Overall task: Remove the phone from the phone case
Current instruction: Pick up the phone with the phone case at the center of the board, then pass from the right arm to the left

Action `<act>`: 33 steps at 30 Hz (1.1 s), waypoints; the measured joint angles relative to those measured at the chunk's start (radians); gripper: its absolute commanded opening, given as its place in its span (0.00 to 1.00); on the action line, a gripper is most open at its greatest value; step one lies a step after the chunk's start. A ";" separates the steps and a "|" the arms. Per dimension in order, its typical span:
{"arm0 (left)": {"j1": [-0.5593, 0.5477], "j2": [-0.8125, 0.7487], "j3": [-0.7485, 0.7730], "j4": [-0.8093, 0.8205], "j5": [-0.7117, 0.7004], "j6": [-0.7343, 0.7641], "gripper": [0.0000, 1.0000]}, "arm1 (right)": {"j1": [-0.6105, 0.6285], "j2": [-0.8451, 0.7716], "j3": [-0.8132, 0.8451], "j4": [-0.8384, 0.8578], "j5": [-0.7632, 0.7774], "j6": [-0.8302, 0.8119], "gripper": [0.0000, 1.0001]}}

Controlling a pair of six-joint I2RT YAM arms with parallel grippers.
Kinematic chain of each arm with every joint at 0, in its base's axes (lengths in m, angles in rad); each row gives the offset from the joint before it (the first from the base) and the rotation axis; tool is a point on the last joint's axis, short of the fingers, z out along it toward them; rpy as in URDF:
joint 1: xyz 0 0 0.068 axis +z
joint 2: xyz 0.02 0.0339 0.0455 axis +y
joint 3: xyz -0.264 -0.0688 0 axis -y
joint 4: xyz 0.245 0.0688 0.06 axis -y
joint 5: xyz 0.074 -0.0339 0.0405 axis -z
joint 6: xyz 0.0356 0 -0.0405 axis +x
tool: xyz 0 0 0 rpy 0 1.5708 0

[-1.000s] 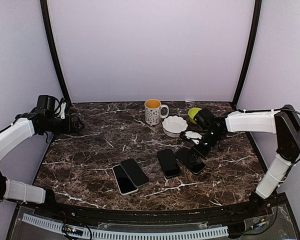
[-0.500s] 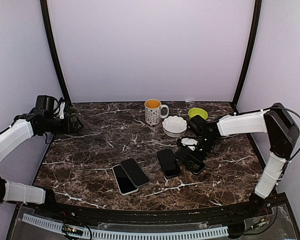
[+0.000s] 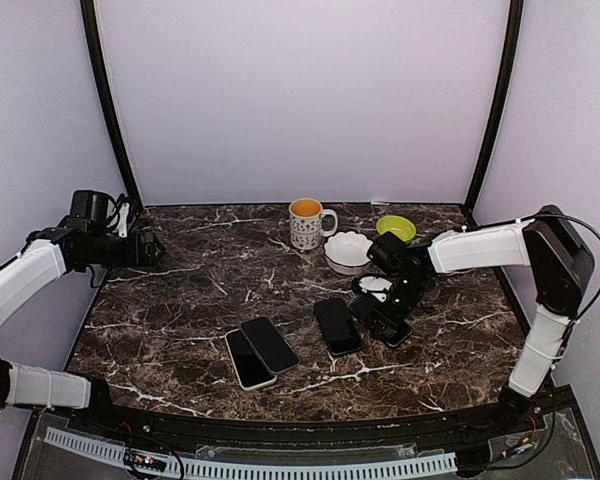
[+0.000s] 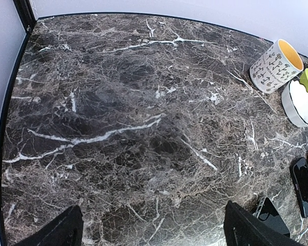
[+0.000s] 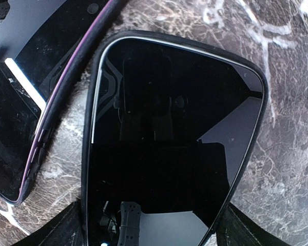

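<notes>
A black phone in a dark phone case [image 3: 400,334] lies screen up at the right of the marble table. It fills the right wrist view as a glossy black phone [image 5: 164,138]. My right gripper [image 3: 387,316] is down over it. In the right wrist view the right gripper [image 5: 151,228] straddles it, and its fingers [image 5: 66,230] rest against both long edges of the case. My left gripper [image 3: 152,250] hovers over the far left of the table. In its own view the left gripper [image 4: 151,230] is open, with only marble between the jaws.
Another black phone [image 3: 337,325] lies just left of the gripped one, its purple-edged case [image 5: 20,102] close to my fingers. Two more phones [image 3: 260,350] lie at front centre. A mug [image 3: 306,222], a white bowl [image 3: 349,250] and a green bowl [image 3: 396,228] stand at the back.
My right gripper has moved down onto the phone, and its jaws have closed in against the case's edges. The left arm has stayed still.
</notes>
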 measured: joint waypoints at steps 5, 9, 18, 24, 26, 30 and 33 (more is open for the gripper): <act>-0.001 -0.013 0.000 0.000 -0.007 0.001 0.98 | 0.008 -0.005 -0.005 0.009 0.006 0.024 0.65; -0.001 -0.022 0.000 0.000 -0.009 0.003 0.98 | 0.008 -0.005 -0.002 0.006 0.006 0.028 0.59; -0.006 -0.042 -0.005 0.001 0.016 0.007 0.97 | 0.012 -0.028 0.010 0.003 0.057 0.049 0.42; -0.024 -0.043 -0.006 0.008 0.084 0.011 0.95 | 0.017 -0.138 0.035 0.027 0.100 0.059 0.42; -0.035 -0.045 -0.010 0.018 0.116 0.012 0.94 | 0.026 -0.174 0.045 0.056 0.100 0.058 0.42; -0.061 -0.051 -0.014 0.033 0.204 0.015 0.93 | 0.069 -0.224 0.046 0.136 0.087 0.043 0.41; -0.090 -0.051 -0.017 0.056 0.290 0.014 0.92 | 0.119 -0.242 0.045 0.214 0.062 0.026 0.40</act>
